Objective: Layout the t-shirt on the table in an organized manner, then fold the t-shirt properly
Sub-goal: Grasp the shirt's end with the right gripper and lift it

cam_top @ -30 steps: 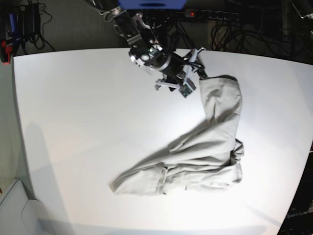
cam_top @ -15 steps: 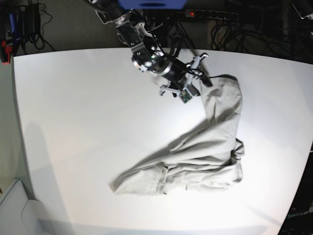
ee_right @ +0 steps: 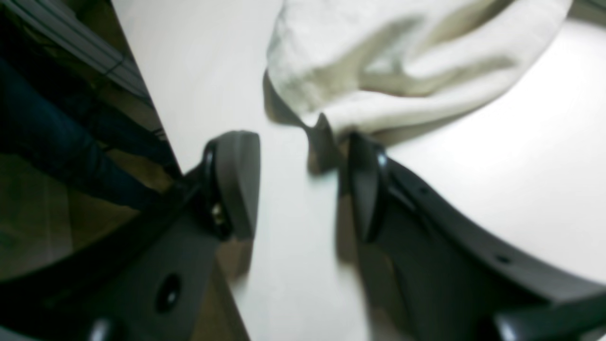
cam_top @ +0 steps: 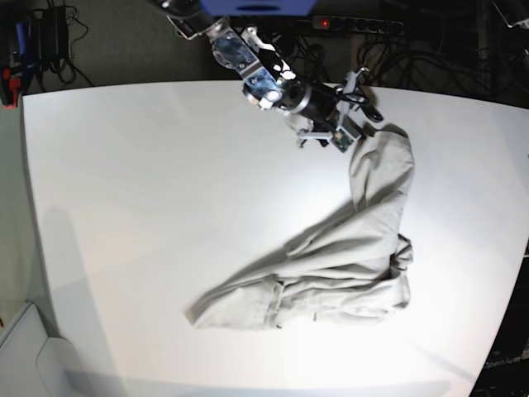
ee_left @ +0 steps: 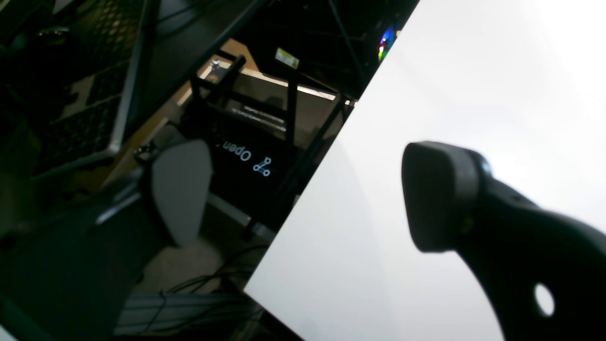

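Note:
The pale grey-beige t-shirt (cam_top: pixel 355 248) lies bunched in a long crooked band on the white table (cam_top: pixel 149 207), running from the back right down to the front middle. My right gripper (cam_top: pixel 366 99) hovers at the shirt's upper end near the table's back edge. In the right wrist view its jaws (ee_right: pixel 298 142) stand apart with bare table between them. The t-shirt's (ee_right: pixel 402 61) edge touches the tip of one finger (ee_right: pixel 364 189). My left gripper (ee_left: pixel 307 194) is wide open over the table's (ee_left: pixel 473 71) edge, holding nothing; the base view does not show it.
A power strip (cam_top: pixel 355 25) with a red light and tangled cables lie behind the table. A black frame with a labelled box (ee_left: pixel 246 156) stands on the floor beyond the table's edge. A pale bin corner (cam_top: pixel 25 356) sits at the front left.
My right arm has swung to the right along the back edge. The shirt's upper end has shifted slightly right with it. The rest of the shirt has not moved.

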`<state>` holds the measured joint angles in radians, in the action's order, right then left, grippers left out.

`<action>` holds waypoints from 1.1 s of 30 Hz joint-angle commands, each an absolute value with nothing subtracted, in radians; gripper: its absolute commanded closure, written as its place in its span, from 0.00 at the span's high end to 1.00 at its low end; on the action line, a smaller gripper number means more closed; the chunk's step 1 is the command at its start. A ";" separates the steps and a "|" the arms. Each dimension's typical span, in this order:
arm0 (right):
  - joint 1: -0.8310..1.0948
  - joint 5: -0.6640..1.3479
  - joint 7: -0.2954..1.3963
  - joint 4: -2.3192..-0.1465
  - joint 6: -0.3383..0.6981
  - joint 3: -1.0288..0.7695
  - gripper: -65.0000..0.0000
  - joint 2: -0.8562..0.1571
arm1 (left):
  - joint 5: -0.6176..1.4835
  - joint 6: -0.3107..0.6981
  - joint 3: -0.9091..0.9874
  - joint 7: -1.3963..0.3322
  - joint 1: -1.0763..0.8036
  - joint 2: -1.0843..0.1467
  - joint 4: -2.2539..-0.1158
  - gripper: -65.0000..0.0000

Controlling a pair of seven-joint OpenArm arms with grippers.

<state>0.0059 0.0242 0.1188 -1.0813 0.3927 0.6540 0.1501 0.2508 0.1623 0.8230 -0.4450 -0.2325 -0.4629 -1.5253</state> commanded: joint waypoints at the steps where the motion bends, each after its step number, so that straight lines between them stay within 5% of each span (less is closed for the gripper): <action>1: 0.012 0.007 0.191 -1.073 0.383 0.659 0.47 0.157 | 0.251 0.160 0.831 -0.417 -0.228 -0.486 -1.544 0.96; 33: -0.094 0.007 0.191 -1.010 0.383 0.581 0.47 0.157 | 0.259 0.160 0.831 -0.414 -0.237 -0.472 -1.546 0.96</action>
